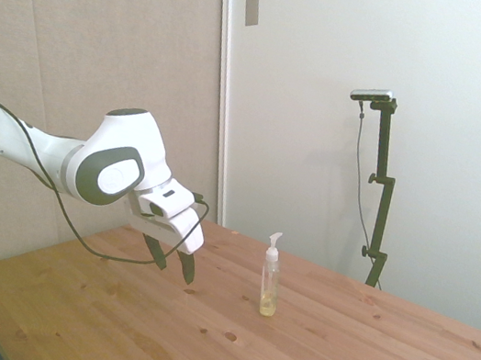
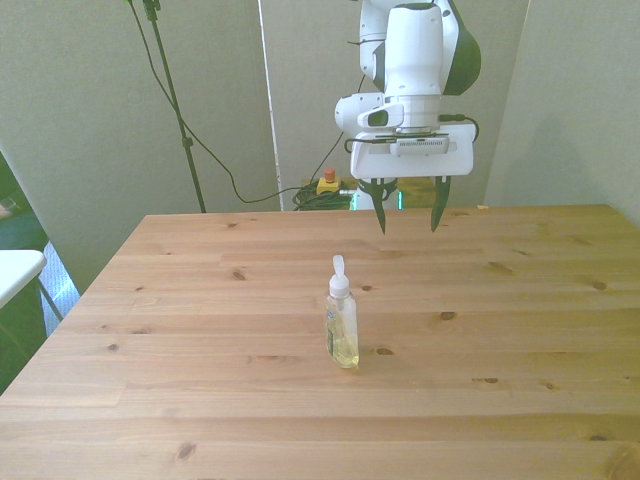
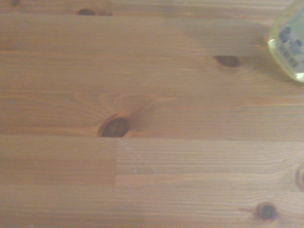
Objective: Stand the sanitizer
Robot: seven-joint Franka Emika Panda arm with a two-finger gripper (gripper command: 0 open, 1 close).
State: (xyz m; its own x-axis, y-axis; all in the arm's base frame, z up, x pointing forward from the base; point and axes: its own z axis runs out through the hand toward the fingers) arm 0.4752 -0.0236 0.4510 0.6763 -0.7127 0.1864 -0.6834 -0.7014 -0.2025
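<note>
The slim clear plastic sanitizer bottle with white pump nozzle (image 2: 341, 322) stands upright at the frame's centre on the wooden table (image 2: 500, 400). It looks light, smooth and tippy; best held mid-body. Behind it, upper centre, the white arm's dark-fingered gripper (image 2: 408, 211) hangs spread, empty.

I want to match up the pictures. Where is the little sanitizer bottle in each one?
Side view: the sanitizer stands upright mid-table, apart from the open gripper.
Front view: the sanitizer stands near the table's middle, nearer the camera than the gripper.
Wrist view: only the bottle's base shows at a corner.
Shared landmark: the wooden table under the bottle.
</note>
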